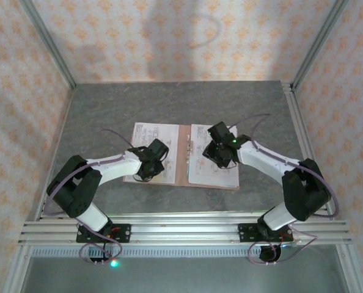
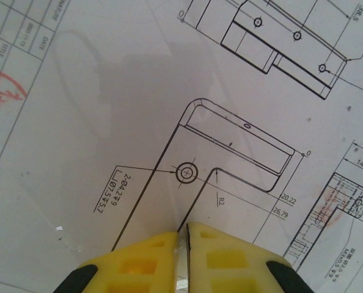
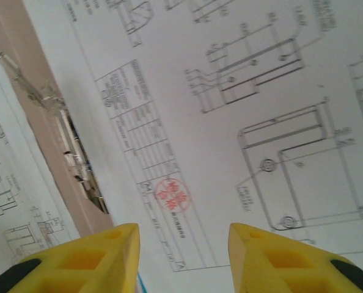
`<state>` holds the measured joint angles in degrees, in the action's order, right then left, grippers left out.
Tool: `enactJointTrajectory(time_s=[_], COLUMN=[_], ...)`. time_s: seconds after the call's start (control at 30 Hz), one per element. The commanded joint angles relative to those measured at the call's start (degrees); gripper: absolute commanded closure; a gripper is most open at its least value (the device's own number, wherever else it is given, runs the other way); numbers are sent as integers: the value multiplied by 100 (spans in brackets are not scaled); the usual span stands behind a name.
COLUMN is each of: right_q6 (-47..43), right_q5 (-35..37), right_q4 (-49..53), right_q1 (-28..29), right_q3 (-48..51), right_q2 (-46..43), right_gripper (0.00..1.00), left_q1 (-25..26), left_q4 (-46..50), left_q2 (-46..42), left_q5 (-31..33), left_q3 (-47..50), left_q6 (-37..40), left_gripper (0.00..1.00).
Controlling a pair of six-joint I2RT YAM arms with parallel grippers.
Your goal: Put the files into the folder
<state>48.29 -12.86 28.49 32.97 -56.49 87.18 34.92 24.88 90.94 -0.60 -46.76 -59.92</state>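
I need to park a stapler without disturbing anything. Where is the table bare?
Bare table lies between the folder and the back wall, and in both far corners. Crowded: the left gripper and right gripper hang over the files, arms crossing the near sides.

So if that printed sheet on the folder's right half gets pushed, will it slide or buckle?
Probably floppy: the sheet is thin paper lying flat, so it may buckle. It rests on the smooth folder card, so it likely slides easily.
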Motion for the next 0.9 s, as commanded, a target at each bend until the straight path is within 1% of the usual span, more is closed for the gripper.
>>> enactJointTrajectory(time_s=[0.0, 0.1, 0.2, 0.3, 0.47, 0.7, 0.87], right_q6=[-338, -671, -1006, -1333, -1699, -2072, -2201], right_q5=[201, 174, 311, 502, 612, 385, 261], right_q4=[136, 188, 485, 754, 1026, 1409, 1613], right_q1=[43, 45, 39, 34, -128, -369, -370], right_q3=[-486, -1124, -1901, -2733, -3725, -4845, -5251], right_q2=[312, 778, 1413, 2030, 2797, 3680, 4123], right_gripper=[59, 66, 78, 86, 92, 94, 95], left_q1=[208, 356, 503, 601, 708, 753, 771], left_q4=[-111, -172, -224, -281, -343, -449, -533], left_q2=[239, 316, 335, 353, 366, 337, 276], left_q5=[-99, -94, -81, -72, -72, -91, -61], left_q3=[115, 123, 146, 161, 171, 251, 347], left_q6=[-13, -102, -219, -316, -450, -667, -843], left_gripper=[89, 89, 90, 89, 90, 90, 90])
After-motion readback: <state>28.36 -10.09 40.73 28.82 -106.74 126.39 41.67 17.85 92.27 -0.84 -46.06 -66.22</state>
